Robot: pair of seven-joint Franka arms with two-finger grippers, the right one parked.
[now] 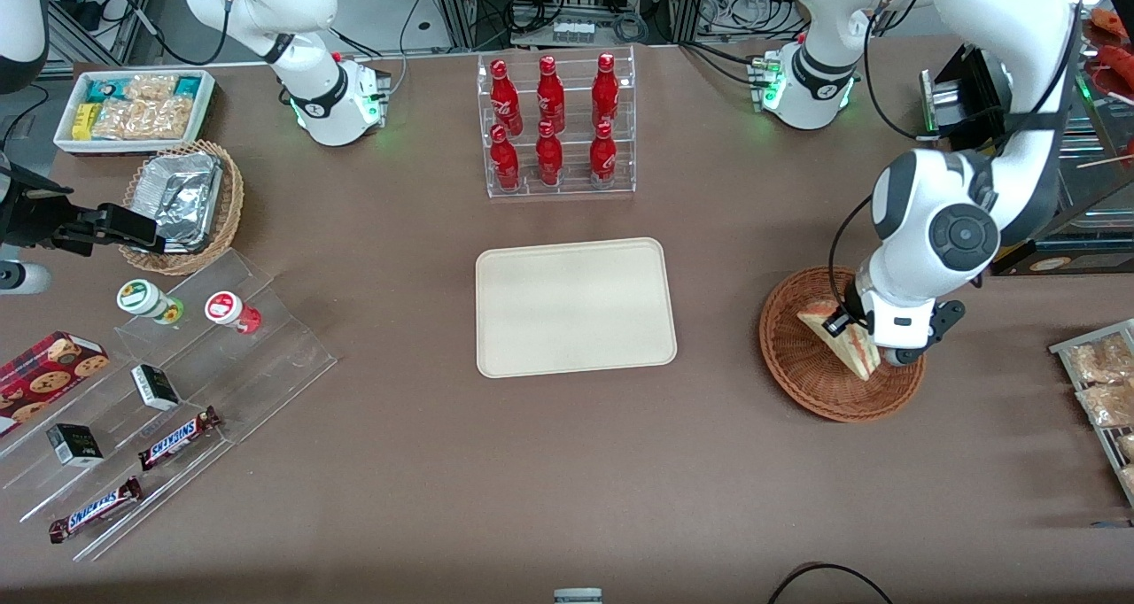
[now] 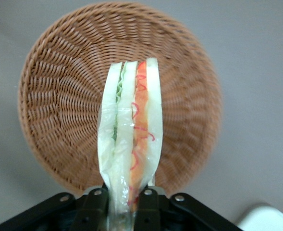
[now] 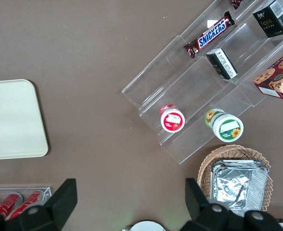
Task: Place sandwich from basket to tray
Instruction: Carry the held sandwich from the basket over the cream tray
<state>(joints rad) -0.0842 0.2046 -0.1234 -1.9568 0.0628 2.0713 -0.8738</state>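
over the basket (image 1: pixel 811 369) toward the working arm's end of the counter (image 1: pixel 567 480), the tool (image 2: pixel 123 199) pinches one end of the wrapped sandwich (image 2: pixel 130 134); the wrist hides its fingers in the front view. tray (image 1: pixel 574 306) sits well apart; "snickers" bars (image 1: pixel 177 437) lie toward the parked arm's end.

The arm (image 1: pixel 930 232) hides part of the basket (image 1: pixel 815 383) and one end of the sandwich (image 1: pixel 837 334); the gripper (image 2: pixel 123 204) is over the basket.
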